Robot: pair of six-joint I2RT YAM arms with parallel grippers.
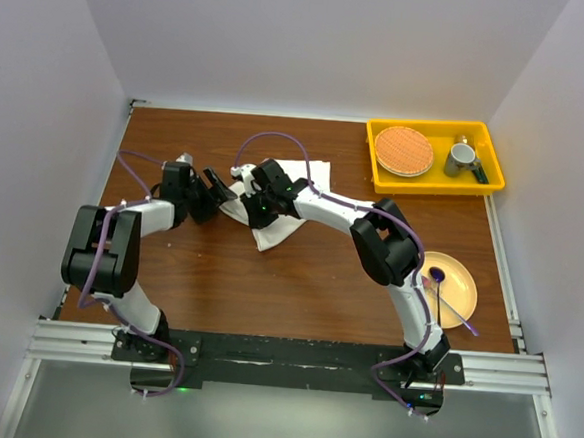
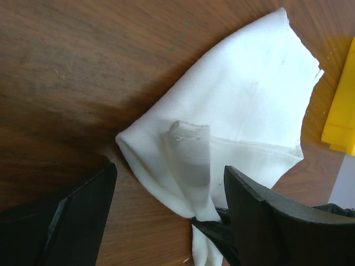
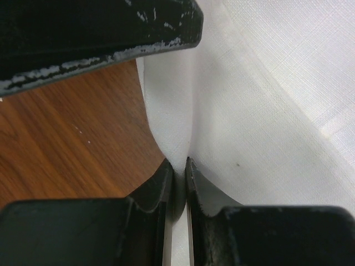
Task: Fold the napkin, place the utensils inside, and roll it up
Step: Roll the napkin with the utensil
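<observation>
Black right gripper (image 3: 180, 172) pinches the off-white cloth napkin (image 3: 266, 111); pull it taut. Wide-open left gripper (image 2: 169, 183) should take the free corner.

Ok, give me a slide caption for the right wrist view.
Right hand shut on a fold of the off-white napkin, wooden table showing alongside.

No text, label, brand, number or sign is showing legibly in any of the three views.
</observation>
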